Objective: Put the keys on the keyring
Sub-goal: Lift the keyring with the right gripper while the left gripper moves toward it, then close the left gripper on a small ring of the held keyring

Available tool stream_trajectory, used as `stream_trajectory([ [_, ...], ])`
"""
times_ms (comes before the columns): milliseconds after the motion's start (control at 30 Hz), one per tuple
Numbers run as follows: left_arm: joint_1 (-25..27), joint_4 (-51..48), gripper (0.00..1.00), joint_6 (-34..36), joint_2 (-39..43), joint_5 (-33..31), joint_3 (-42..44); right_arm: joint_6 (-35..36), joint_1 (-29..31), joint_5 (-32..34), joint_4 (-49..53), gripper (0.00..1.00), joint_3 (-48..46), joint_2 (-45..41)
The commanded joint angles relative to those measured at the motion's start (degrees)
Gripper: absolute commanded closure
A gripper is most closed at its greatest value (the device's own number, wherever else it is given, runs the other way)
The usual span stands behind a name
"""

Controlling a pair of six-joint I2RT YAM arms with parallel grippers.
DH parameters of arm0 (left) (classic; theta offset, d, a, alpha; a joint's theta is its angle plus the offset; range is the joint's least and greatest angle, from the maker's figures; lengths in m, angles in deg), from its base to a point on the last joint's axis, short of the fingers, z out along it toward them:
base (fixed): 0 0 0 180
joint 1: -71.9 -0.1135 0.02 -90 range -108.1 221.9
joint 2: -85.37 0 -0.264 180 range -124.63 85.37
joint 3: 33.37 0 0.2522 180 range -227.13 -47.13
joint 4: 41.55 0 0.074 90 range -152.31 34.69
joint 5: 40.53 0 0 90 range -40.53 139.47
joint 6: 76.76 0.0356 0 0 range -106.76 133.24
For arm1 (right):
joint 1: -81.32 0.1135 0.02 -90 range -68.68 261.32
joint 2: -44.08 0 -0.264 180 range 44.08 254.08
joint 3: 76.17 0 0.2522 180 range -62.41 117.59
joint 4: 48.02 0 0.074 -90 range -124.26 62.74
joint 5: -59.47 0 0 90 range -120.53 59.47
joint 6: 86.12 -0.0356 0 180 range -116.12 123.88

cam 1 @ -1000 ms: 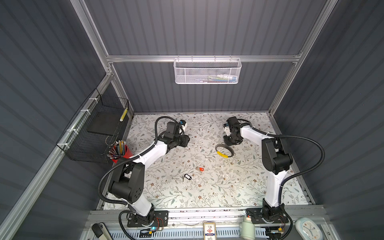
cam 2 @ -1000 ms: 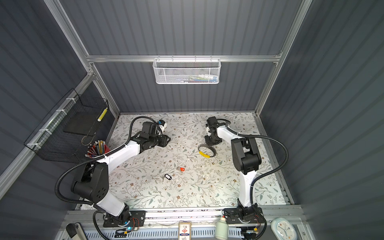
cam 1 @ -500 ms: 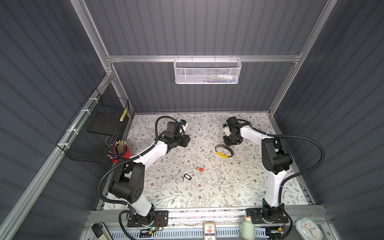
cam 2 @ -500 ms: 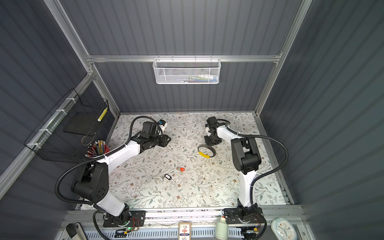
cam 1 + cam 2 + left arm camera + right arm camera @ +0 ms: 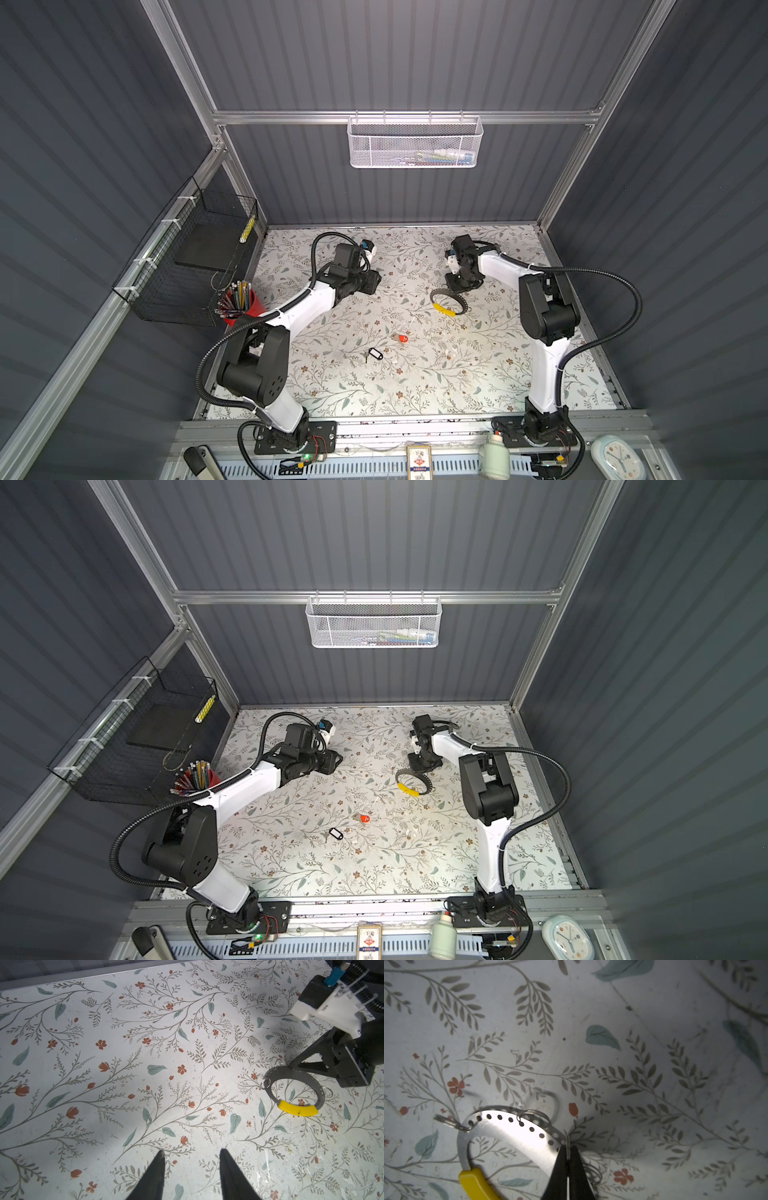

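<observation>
The keyring (image 5: 444,309) (image 5: 408,789), a grey hoop with a yellow segment, lies on the floral table right of centre. My right gripper (image 5: 457,289) (image 5: 568,1148) stands at the hoop's far edge, shut on a small split ring that hangs from the perforated band (image 5: 508,1126). The left wrist view shows its tip (image 5: 292,1067) touching the hoop (image 5: 278,1072). Two keys lie apart from the hoop, nearer the front: the orange-red tag (image 5: 402,338) (image 5: 364,818) and the black oval tag (image 5: 375,353) (image 5: 336,834). My left gripper (image 5: 374,282) (image 5: 192,1152) hovers open and empty at the left.
A red cup of pencils (image 5: 241,299) and a black wire basket (image 5: 195,257) stand at the left wall. A white mesh basket (image 5: 415,141) hangs on the back wall. A bottle (image 5: 494,455) and a clock (image 5: 617,457) sit on the front rail.
</observation>
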Motion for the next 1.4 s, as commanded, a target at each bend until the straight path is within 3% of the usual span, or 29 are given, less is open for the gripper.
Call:
stream_trajectory([
  [0, 0.3, -1.3, 0.56, 1.6, 0.9, 1.0, -1.3, 1.1, -0.1, -0.9, 1.6, 0.96, 1.0, -2.1],
  [367, 0.4, 4.2, 0.59, 3.0, 2.9, 4.8, -0.1, 11.4, 2.1, -6.0, -0.5, 0.98, -2.5, -13.5],
  [600, 1.2, 13.6, 0.62, 9.4, 8.4, 11.7, 6.0, 18.7, 5.1, -9.2, -3.2, 0.98, -7.4, -22.1],
  [667, 1.5, 14.4, 0.63, 12.2, 9.6, 14.6, 6.6, 20.0, 5.6, -12.0, -5.1, 0.98, -9.5, -25.0],
  [867, 3.4, 13.1, 0.62, 18.8, 14.1, 15.4, 7.3, 24.9, 6.9, -23.5, -11.9, 0.92, -15.4, -32.1],
  [1033, 5.5, 13.8, 0.62, 22.9, 17.0, 17.3, 9.0, 30.7, 7.4, -32.3, -20.2, 0.95, -23.1, -38.4],
  [1367, 7.9, 14.2, 0.62, 33.5, 18.9, 24.6, 10.6, 34.7, 7.4, -40.3, -24.5, 0.96, -28.4, -43.8],
])
